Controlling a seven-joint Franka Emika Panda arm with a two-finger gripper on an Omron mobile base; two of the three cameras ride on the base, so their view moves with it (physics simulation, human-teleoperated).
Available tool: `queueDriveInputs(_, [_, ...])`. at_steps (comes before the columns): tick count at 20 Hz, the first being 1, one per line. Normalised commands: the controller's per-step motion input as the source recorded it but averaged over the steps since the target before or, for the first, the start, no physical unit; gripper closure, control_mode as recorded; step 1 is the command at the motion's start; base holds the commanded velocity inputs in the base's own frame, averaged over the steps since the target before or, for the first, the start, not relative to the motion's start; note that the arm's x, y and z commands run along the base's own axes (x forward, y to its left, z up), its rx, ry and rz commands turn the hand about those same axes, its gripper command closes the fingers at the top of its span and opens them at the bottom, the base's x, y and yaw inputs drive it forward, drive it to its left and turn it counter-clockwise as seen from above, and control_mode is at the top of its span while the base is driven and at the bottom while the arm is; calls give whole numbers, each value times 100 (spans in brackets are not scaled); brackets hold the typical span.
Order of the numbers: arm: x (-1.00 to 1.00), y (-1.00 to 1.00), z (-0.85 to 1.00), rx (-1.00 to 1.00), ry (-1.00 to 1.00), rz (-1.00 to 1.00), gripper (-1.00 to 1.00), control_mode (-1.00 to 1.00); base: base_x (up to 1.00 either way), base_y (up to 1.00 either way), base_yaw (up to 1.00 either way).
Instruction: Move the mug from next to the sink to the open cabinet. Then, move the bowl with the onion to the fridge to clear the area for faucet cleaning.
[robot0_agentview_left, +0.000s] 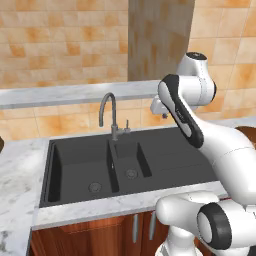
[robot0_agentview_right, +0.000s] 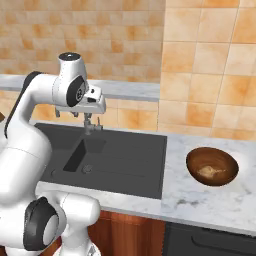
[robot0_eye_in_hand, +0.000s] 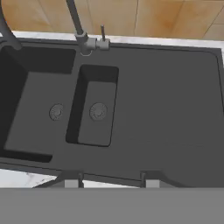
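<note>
A white marbled counter (robot0_agentview_right: 200, 200) is being shown running along a wall of orange-tan tiles (robot0_agentview_right: 210, 60), with a pale stone ledge (robot0_agentview_left: 60, 94) set into the wall above the backsplash. Reddish wooden cabinet fronts (robot0_agentview_left: 100, 232) are being seen below the counter edge.

One dark sink unit (robot0_agentview_left: 165, 165) is being carried in the counter. Two basins are being counted in it: a large one (robot0_agentview_left: 82, 167) and a small one (robot0_agentview_left: 131, 161), each with one round drain, and a flat drainboard is lying beside the small basin. One grey faucet (robot0_agentview_left: 109, 112) is standing upright at the back edge of the sink, its spout arching over toward the large basin, with one small lever just beside its base.

One brown wooden bowl (robot0_agentview_right: 212, 166) is being seen on the counter, well apart from the sink's edge on the drainboard side. It is sitting upright with its opening facing up; being round, no long axis can be told. One pale item (robot0_agentview_right: 209, 171) is lying inside it, too blurred to be named with certainty.

The hand (robot0_eye_in_hand: 107, 180) is being held above the sink, looking down over the drainboard and the small basin. Its two fingertips (robot0_eye_in_hand: 71, 179) are being kept spread apart with nothing between them, and no object is being touched.
</note>
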Motion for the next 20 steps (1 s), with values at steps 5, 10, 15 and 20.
queueDriveInputs(5, [-74,-50,-27,10,-7,-8,-100,-100,0,0,0])
queueDriveInputs(10, [-15,-20,-6,8,0,-4,-100,100,-20,-80,-18])
queueDriveInputs(15, [0,0,0,0,0,0,-100,100,-12,-100,-23])
queueDriveInputs(20, [0,-20,-8,5,3,-5,-100,-100,-1,-80,-21])
